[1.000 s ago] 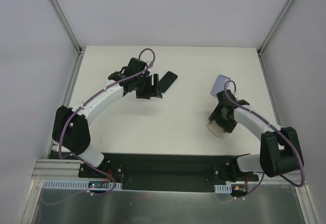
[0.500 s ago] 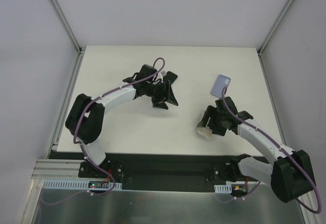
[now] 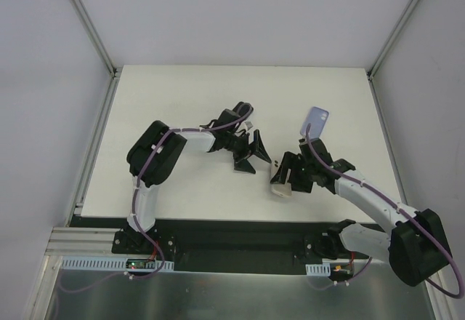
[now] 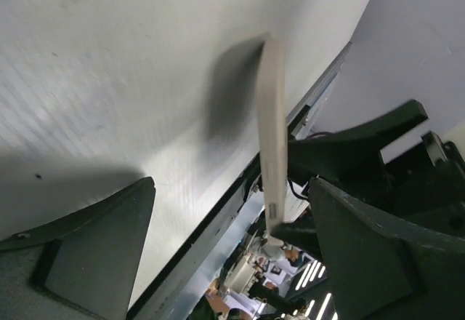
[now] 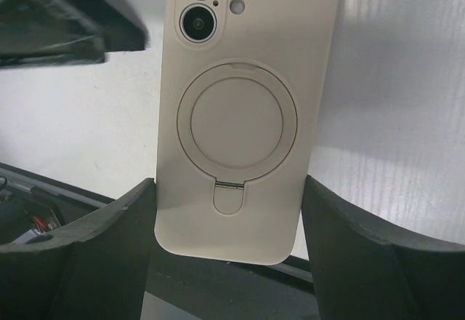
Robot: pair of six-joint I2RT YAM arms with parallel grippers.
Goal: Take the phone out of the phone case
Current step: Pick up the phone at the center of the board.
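White walls are boxing in a white table (image 3: 167,94), and I am looking down from the top camera. I am seeing the left gripper (image 3: 254,156) reaching to mid-table with its fingers spread apart. Just right of it the right gripper (image 3: 285,178) is holding the cream phone case (image 3: 278,187) at the near middle of the table. A lavender flat item (image 3: 316,122) is lying on the table farther back on the right, apart from both grippers; I cannot tell what it is.

Left wrist view: I am seeing the phone case (image 4: 272,131) edge-on, standing up off the table and throwing a shadow on it. It is sitting in the gap between the left gripper's fingers (image 4: 102,240), and neither one is touching it. Black parts of the right gripper (image 4: 356,145) are showing behind it.

Right wrist view: I am looking at the back of the phone case (image 5: 243,65), with its ring stand (image 5: 236,120) folded flat. The phone (image 5: 197,20) is sitting inside the case, its two lenses showing through the cutout. The right gripper's fingers (image 5: 94,254) are clamping the case by its long edges at the lower end.
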